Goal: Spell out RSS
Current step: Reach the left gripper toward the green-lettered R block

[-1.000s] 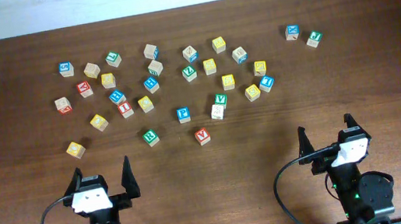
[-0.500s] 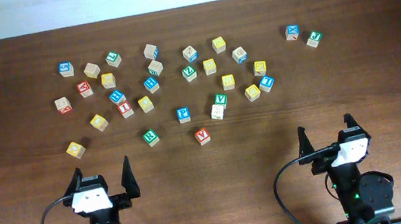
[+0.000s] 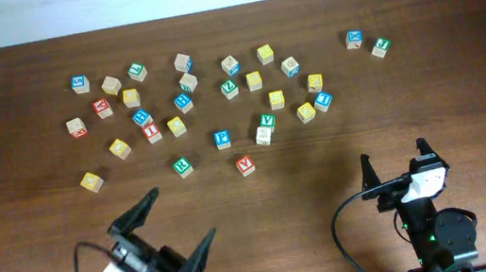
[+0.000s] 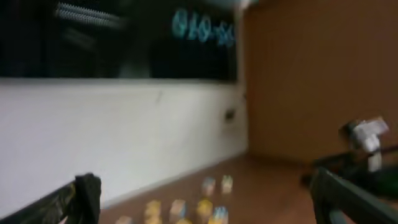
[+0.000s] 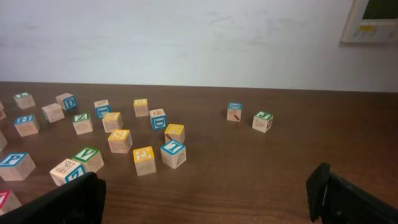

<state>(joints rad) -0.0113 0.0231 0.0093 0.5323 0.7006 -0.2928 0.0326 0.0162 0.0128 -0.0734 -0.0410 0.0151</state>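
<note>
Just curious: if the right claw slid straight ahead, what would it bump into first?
Mostly bare table, then probably the blue-framed cube beside the green-framed one; depth is uncertain.

Cube cluster crowds far-middle counter, gaps tight; two cubes apart far right. Near strip open except both end effectors, the left splayed wide near-left.

The dark wooden table is stretching out beneath and ahead of the right gripper. A red V cube is sitting ahead of the left gripper, with a blue P cube lying just beyond it. Far ahead of the right gripper, a blue-framed cube is resting near the table's back edge. A white wall is rising behind, and a wall panel is hanging high to that gripper's right.
</note>
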